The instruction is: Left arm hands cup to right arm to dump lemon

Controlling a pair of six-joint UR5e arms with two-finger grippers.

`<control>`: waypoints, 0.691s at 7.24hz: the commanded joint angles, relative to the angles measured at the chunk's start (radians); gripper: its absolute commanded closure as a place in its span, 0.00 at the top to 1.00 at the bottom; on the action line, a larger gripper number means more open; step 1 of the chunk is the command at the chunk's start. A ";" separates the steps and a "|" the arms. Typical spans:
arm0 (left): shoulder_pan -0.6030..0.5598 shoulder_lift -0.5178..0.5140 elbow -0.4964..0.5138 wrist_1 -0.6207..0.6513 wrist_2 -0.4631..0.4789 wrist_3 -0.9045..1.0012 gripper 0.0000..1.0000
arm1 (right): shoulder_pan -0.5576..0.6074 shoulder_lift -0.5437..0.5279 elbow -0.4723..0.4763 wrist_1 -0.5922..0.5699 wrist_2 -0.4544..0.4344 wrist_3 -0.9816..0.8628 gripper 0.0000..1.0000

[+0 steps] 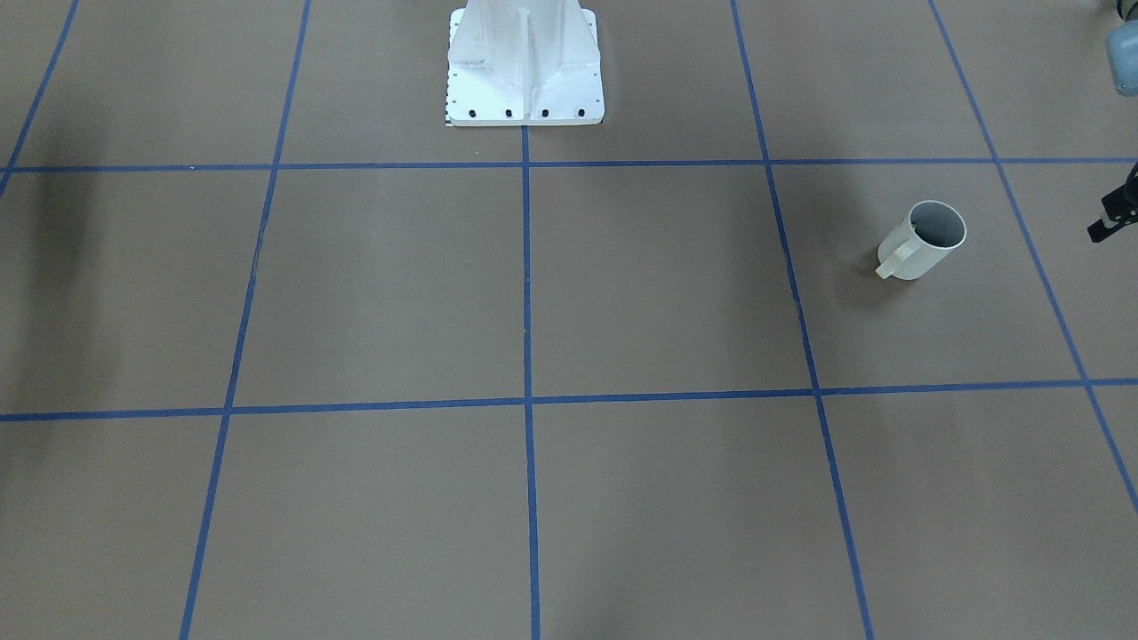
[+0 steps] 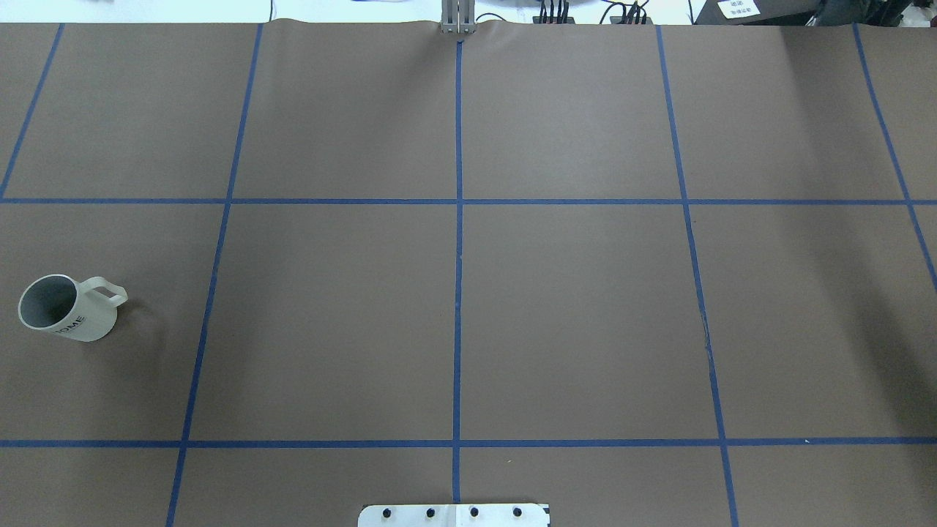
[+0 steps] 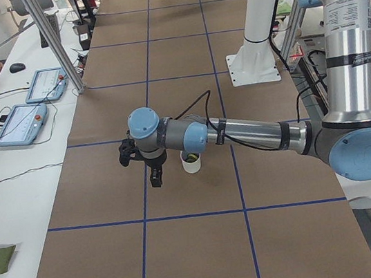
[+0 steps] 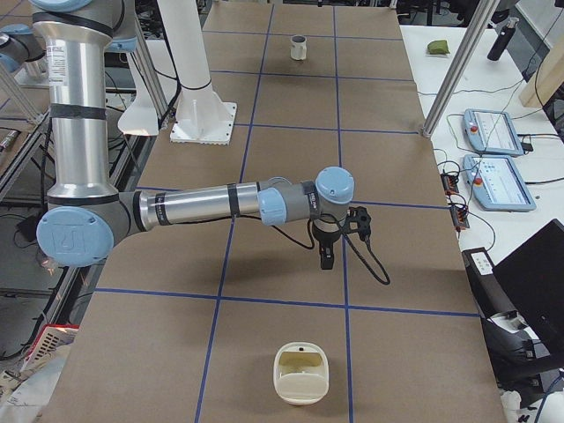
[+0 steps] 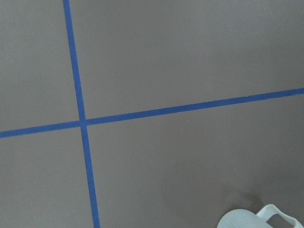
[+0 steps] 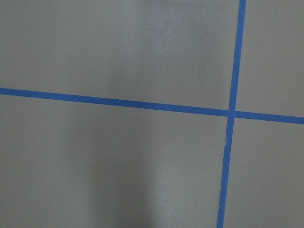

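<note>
The cream-white cup (image 1: 923,238) stands upright on the brown table near the robot's left end; it also shows in the overhead view (image 2: 66,307) and at the bottom edge of the left wrist view (image 5: 259,219). The yellow-green lemon (image 3: 191,157) lies inside it, seen only in the exterior left view. My left gripper (image 3: 155,177) points down beside the cup, apart from it; only a black part of it shows at the front view's edge (image 1: 1116,212), and I cannot tell whether it is open. My right gripper (image 4: 326,257) hangs over bare table far from the cup (image 4: 300,47); I cannot tell its state.
The white pedestal base (image 1: 524,80) stands at the robot's side of the table. A cream square container (image 4: 301,374) sits at the table's right end. Blue tape lines grid the table. Tablets (image 3: 23,125) lie on a side bench by an operator.
</note>
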 commanded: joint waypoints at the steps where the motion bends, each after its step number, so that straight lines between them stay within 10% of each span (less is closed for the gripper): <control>1: 0.001 0.006 -0.042 0.001 0.010 0.000 1.00 | 0.002 -0.012 0.003 0.030 0.003 0.002 1.00; 5: 0.108 0.060 -0.038 -0.098 0.052 -0.047 1.00 | 0.000 0.005 0.021 0.031 0.005 0.011 1.00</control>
